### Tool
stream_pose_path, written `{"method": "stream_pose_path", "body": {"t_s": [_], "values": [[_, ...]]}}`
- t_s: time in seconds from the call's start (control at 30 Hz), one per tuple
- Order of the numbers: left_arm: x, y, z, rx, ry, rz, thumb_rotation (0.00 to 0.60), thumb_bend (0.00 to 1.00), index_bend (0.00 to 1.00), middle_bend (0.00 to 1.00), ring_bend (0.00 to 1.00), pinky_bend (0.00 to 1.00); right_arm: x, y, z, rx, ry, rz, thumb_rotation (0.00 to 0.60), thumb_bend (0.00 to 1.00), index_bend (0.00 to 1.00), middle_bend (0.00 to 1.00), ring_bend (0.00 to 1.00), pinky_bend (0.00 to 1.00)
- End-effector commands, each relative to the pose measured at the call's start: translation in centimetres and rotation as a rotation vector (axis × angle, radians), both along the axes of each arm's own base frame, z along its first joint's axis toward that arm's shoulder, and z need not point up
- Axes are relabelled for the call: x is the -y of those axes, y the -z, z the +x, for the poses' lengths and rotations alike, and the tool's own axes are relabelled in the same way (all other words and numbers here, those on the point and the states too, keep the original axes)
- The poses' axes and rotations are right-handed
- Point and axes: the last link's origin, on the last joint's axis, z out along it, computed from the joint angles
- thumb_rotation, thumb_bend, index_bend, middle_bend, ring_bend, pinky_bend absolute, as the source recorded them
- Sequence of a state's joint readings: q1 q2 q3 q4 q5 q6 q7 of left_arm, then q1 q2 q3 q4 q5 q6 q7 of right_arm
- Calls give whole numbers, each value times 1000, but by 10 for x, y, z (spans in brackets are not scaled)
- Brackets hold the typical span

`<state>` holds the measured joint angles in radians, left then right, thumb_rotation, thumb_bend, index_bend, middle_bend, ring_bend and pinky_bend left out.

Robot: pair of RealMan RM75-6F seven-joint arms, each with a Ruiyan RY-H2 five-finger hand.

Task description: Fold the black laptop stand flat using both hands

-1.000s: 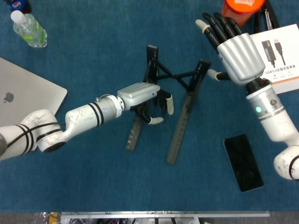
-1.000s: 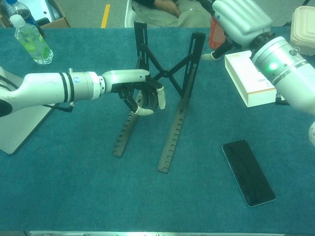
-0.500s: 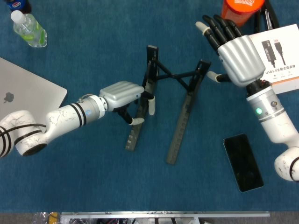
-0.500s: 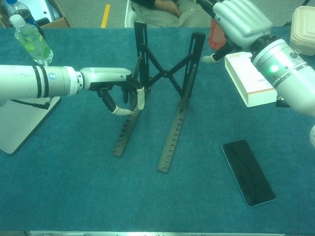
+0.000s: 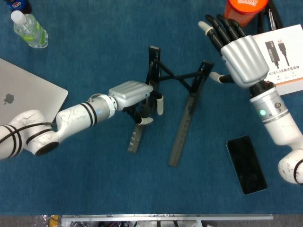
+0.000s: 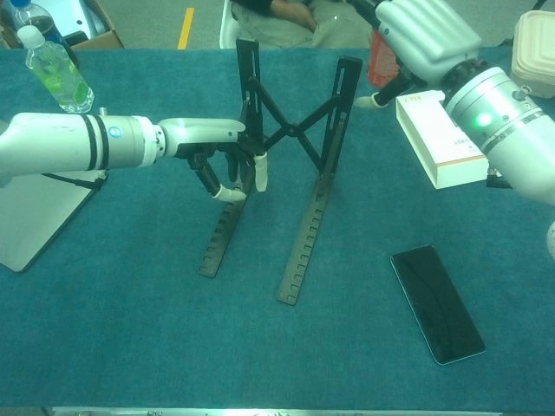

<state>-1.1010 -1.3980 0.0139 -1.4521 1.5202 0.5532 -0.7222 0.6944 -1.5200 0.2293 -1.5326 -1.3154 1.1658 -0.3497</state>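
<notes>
While the black laptop stand (image 5: 170, 106) stands mid-worktop w/ cross-brace spread, nothing's folded yet. Left hand (image 5: 135, 97) curls fingers round its left rail; right hand (image 5: 239, 52) is released, fingers splayed, beside right rail's top.

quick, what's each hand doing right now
Left hand: fingers curled around the left rail of the laptop stand, not holding it.
Right hand: open, fingers spread, holding nothing, beside the stand's right upright.
</notes>
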Motion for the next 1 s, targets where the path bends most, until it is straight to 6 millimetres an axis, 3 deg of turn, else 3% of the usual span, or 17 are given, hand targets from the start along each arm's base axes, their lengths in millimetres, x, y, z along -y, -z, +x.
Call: {"method": "stream_pose_path", "body": {"t_s": [0.03,0.63,1.0], "values": [[-3,4,3,3,-3,0,600,329,421,492,369,367,0,0,0,0,0,-1,600,37,0,51,0,140],[-19,18,15,48,-20,37,600,329,416,488,351,362,1,-2,0,5,4,-7,600,38,0,51,0,141],[-20,19,18,65,-32,35,600,329,375,398,283,356,2,-1,0,8,5,-2,600,37,0,51,0,141]]}}
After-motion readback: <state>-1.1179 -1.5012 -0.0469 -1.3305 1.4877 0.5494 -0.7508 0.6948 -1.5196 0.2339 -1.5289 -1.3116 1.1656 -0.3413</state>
